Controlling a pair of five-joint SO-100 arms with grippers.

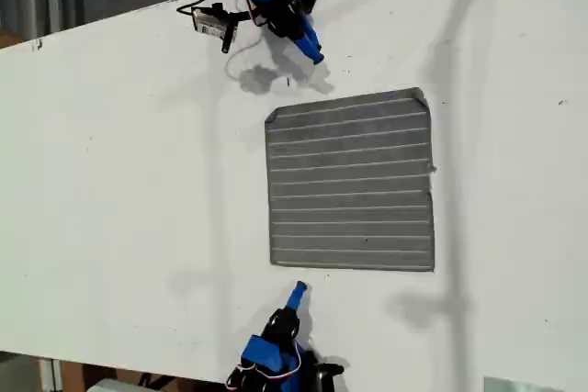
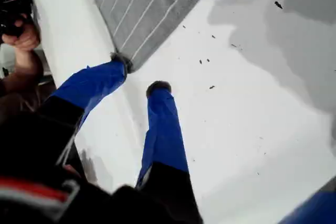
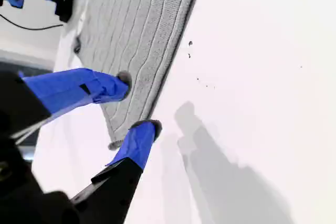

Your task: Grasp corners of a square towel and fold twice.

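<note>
So in the exterior view the left half is just bare white table (image 1: 110, 181). A bit left of centre sit both arms: my first gripper (image 1: 312, 50) at the top edge and my second gripper (image 1: 297, 293) at the bottom edge, both pointing in toward the towel (image 1: 349, 181). The towel lies flat and unfolded, right of centre. It's a grey square with thin pale stripes running across it, and its clipped corner (image 1: 271, 117) is at the upper left.

In the first wrist view, my first gripper (image 2: 139, 74) has its fingers moderately apart and holds nothing, with one tip right by a towel corner (image 2: 126, 62). A person's hand (image 2: 23, 35) shows past the table edge.

My second gripper (image 3: 139, 103) is also spread and holding nothing, its fingers straddling the towel (image 3: 142, 30) edge near a corner (image 3: 113, 142).
</note>
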